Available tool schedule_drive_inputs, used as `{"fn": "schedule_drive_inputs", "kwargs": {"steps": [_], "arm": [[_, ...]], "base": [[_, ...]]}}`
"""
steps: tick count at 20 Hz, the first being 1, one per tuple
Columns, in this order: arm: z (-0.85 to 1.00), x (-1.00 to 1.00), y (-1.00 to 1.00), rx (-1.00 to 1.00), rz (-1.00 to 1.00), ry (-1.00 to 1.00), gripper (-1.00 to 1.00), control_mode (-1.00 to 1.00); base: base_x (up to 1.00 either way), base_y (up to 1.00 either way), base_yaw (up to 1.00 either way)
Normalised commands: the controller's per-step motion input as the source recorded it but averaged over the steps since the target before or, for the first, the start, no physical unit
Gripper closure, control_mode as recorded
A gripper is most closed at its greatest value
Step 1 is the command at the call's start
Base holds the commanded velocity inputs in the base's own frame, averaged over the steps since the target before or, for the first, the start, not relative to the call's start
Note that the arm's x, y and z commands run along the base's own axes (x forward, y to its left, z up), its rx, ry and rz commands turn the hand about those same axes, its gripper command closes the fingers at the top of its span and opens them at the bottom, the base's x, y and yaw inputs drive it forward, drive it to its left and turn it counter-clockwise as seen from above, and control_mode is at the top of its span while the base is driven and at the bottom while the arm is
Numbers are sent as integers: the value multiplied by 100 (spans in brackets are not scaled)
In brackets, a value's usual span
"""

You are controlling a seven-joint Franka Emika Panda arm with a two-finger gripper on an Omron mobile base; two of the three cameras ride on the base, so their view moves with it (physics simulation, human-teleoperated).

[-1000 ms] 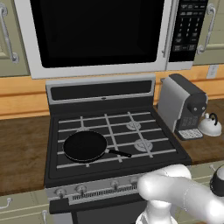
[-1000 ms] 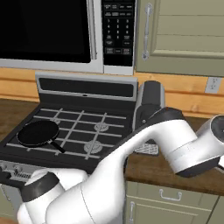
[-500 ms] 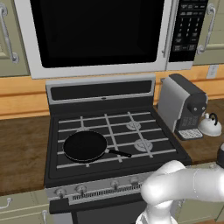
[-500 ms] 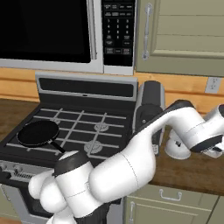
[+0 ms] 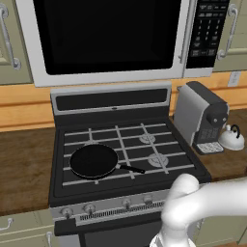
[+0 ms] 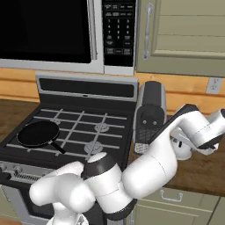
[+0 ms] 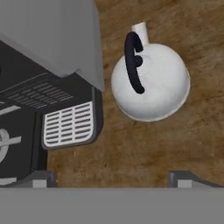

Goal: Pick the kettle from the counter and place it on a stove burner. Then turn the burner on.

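Jaws of the gripper [image 7: 111, 177] stood wide apart above the kettle [image 7: 151, 83] on the counter [image 7: 192, 140]; the coffee machine [image 7: 52, 57] crowded just beside the kettle.

Right base view. White arm [image 6: 145, 167] arcs from lower left toward the kettle on the bench [image 6: 202, 169]. A black pan [image 6: 38, 134] rests on the stove grate [image 6: 79, 129], below the microwave [image 6: 57, 33].
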Motion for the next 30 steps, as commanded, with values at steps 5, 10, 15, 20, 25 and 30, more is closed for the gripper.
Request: {"fn": "schedule_drive_inputs", "kwargs": {"steps": [5, 10, 15, 20, 25, 30], "arm": [[-26, 33, 0, -8, 0, 8, -100, -100], [-30, 18, 5, -20, -1, 1, -100, -100], [-27, 33, 1, -17, -3, -2, -100, -100], [-24, 37, 0, -8, 0, -1, -100, -100], [-25, 39, 0, -1, 0, 0, -100, -100], [-20, 40, 0, 0, 0, 0, -100, -100]], "base": [[0, 0, 0], [0, 0, 0], [0, 0, 0], [0, 0, 0], [0, 0, 0], [0, 0, 0]]}}
